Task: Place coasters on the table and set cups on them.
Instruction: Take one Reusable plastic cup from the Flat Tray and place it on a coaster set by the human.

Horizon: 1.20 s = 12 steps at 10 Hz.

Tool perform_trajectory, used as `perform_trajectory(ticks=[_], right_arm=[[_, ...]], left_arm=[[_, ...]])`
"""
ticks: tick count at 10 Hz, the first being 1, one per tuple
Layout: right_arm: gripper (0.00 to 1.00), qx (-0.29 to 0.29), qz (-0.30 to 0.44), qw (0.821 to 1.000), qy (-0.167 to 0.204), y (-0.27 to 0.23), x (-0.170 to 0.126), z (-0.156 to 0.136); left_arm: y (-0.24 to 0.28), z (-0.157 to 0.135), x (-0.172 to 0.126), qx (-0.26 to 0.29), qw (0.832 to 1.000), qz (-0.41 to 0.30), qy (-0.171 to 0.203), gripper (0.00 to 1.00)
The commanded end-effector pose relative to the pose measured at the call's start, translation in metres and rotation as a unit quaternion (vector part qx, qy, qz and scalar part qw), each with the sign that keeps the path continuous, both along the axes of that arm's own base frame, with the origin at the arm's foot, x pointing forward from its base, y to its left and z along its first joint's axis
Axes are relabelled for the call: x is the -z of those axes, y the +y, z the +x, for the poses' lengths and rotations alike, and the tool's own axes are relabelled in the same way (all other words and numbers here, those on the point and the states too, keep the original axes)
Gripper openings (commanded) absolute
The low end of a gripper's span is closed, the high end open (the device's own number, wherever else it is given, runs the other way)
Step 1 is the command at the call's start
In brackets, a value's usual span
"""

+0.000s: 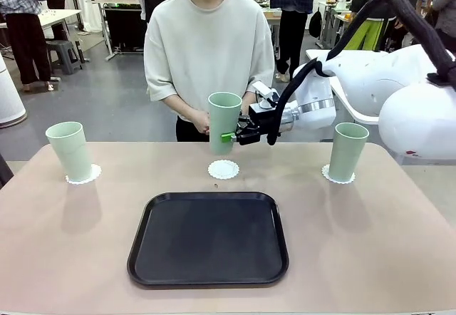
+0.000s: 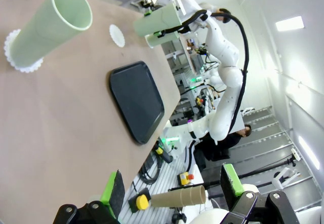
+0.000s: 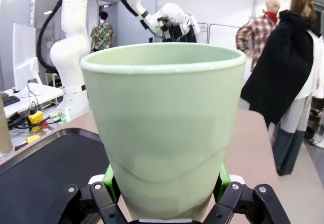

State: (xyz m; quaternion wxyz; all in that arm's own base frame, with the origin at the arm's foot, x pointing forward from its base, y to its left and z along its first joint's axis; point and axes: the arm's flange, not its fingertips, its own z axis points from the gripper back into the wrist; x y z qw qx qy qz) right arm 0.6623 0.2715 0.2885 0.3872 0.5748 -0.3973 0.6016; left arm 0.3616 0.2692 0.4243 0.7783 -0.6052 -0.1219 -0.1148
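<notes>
**Operator:** Holding position check: where is the middle cup (image 1: 224, 121) relative to the right gripper (image 1: 229, 136)?

**Technician:** The middle cup sits upright between the jaws, which are clamped on its lower half. In the right wrist view the cup (image 3: 164, 127) stands between the two green pads (image 3: 223, 179), one on each side of its tapered wall. The cup hangs above the table (image 1: 370, 244), over the middle coaster (image 1: 223, 169), with its base clear of the disc. A person's hands are behind the cup, not touching it.

**Operator:** Count of items?

**Technician:** Three cups, three coasters. The left cup (image 1: 70, 150) stands on the left coaster (image 1: 84, 175). The right cup (image 1: 348, 151) stands on the right coaster (image 1: 331, 175). The middle coaster lies bare.

**Operator:** Left gripper (image 2: 172, 191) status?

**Technician:** In the left wrist view its jaws stand apart with nothing between them, off the table's near edge, well apart from the cups.

**Operator:** Surroundings and obstructions?

**Technician:** A black tray (image 1: 208, 238) lies on the table, just on the near side of the middle coaster. A small brown speck (image 1: 212, 185) lies between the tray and that coaster. The person (image 1: 209, 51) stands at the far edge, directly behind the held cup. The right arm (image 1: 370, 87) reaches in from the right, passing above the right cup.
</notes>
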Motion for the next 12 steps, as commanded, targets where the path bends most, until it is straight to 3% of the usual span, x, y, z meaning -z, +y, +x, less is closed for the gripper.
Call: perform_trajectory(ticks=[1,12], right_arm=[[0.83,-0.028,-0.03,0.999,0.013,0.01,0.002,0.019],[0.83,-0.048,-0.06,0.997,0.003,0.011,0.028,0.024]], left_arm=[[-0.001,0.001,-0.003,-0.012,1.0,-0.002,0.003,1.0],[-0.001,0.001,-0.003,-0.012,1.0,-0.002,0.003,1.0]])
